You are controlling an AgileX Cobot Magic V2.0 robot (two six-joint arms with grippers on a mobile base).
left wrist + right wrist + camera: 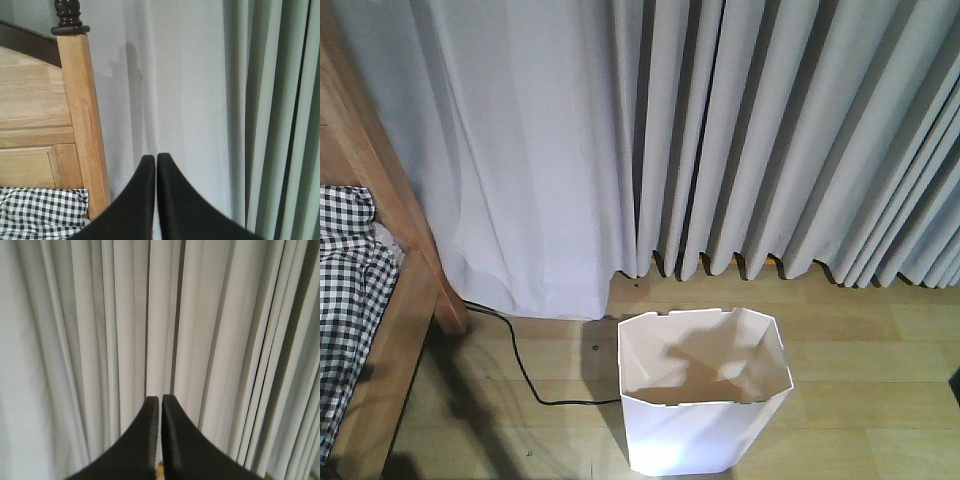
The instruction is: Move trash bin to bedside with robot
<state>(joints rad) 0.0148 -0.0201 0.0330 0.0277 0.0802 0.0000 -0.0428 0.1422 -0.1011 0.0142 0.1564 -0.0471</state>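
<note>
The bin (705, 395) is seen upright on the floor, right of the bed (380, 300), well apart. Neither gripper appears beside it: left gripper (155, 159) and right gripper (160, 399) are closed, empty, raised towards the curtain (720, 130).

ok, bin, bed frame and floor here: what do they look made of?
Trash bin: thin white plastic, it seems; slight sheen, sharp folded corners, light glowing through the wall. Bed frame: light brown wood with visible grain, smooth finish, plus a dark turned finial. Floor: pale wood-look planks with seams; laminate or real wood, can't tell.
</note>
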